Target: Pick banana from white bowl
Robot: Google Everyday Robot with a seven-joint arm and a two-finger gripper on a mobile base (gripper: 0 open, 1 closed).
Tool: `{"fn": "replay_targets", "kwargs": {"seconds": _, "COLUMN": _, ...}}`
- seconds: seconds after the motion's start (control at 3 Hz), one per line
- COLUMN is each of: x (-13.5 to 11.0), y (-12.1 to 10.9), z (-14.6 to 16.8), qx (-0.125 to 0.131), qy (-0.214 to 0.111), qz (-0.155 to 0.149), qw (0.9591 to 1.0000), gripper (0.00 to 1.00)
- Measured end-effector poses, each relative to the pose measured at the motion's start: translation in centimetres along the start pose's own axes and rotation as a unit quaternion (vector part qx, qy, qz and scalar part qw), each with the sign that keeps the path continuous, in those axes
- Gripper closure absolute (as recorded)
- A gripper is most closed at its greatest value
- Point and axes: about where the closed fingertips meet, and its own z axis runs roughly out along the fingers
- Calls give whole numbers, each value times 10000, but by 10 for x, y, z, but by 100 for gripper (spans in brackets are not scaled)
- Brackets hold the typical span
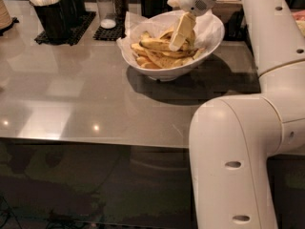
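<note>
While the white bowl [164, 73] sits toward the back of the grey desk [71, 94], heaped with yellow banana pieces [157, 46] on crinkled paper [210, 28], the hand [181, 32] reaches into it from above, tip down among them; whether it is spread or pinching one cannot be told.

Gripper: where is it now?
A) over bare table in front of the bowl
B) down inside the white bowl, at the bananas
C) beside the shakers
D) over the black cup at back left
B: the gripper points down inside the rim of the white bowl, its tip at the bananas; whether it touches one cannot be told.
</note>
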Motion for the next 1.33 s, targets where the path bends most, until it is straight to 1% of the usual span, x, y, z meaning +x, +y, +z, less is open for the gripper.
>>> {"fn": "replay_targets", "kwargs": {"seconds": 0.33, "x": -8, "y": 12, "z": 11, "qx": -297, "qy": 134, "qz": -160, "qw": 9993, "gripper": 0}}
{"fn": "replay_targets", "kwargs": {"seconds": 0.67, "x": -19, "y": 28, "z": 21, "qx": -655, "qy": 220, "qz": -401, "qw": 9968, "gripper": 0}}
{"fn": "replay_targets", "kwargs": {"seconds": 1.0, "x": -25, "y": 39, "z": 23, "qx": -835, "qy": 292, "qz": -519, "qw": 9947, "gripper": 0}}
{"fn": "replay_targets", "kwargs": {"seconds": 1.33, "x": -28, "y": 31, "z": 30, "qx": -700, "qy": 235, "qz": -511, "qw": 9960, "gripper": 19}}
